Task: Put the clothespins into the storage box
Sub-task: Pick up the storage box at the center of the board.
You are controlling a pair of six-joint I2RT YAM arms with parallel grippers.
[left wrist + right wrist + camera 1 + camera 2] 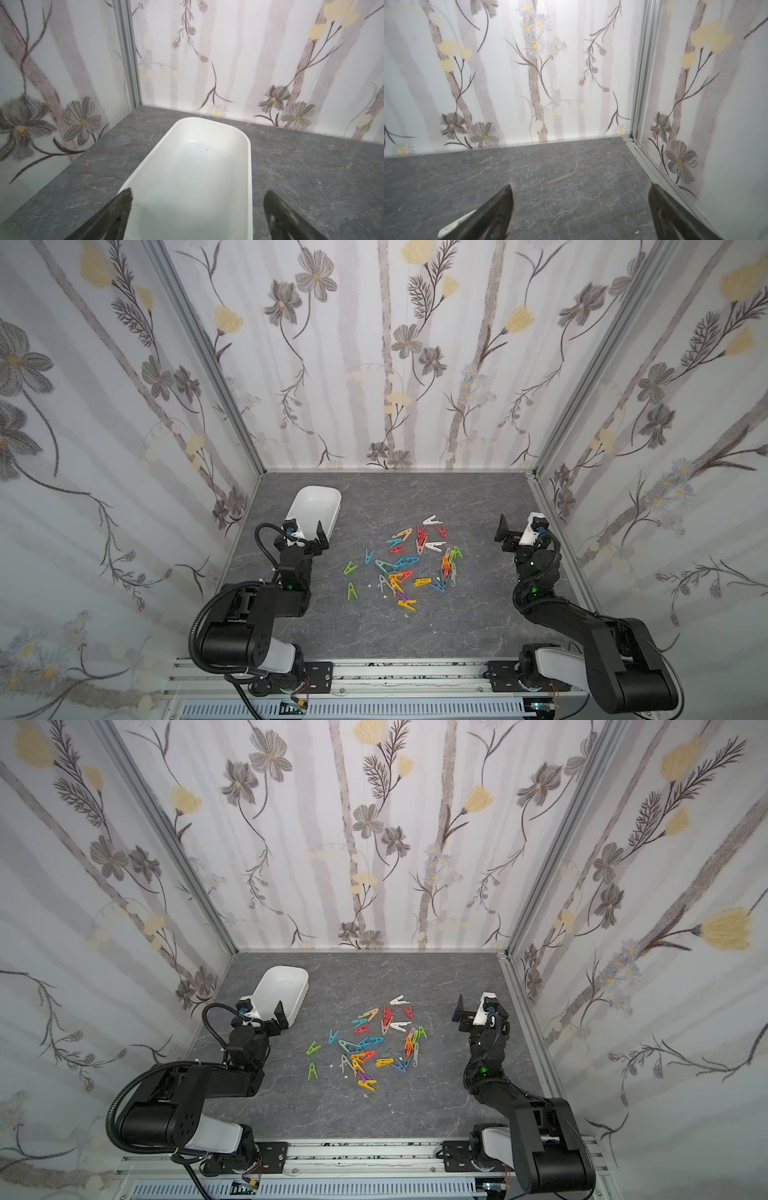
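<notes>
White storage box (316, 506) waits empty at ten o'clock; clothespins (405, 562) litter the desk (374, 626); left gripper (305, 533) and right gripper (519, 531) spread, ready to grab

The storage box (314, 506) (197, 166), a white tub with rounded corners, sits upright and empty at the far left, its long axis slightly angled. The clothespins (405, 561) (370, 1041), red, yellow, green, blue, orange, purple, white and beige, lie flat in a loose scatter at centre, right of the box and apart from it.
</notes>
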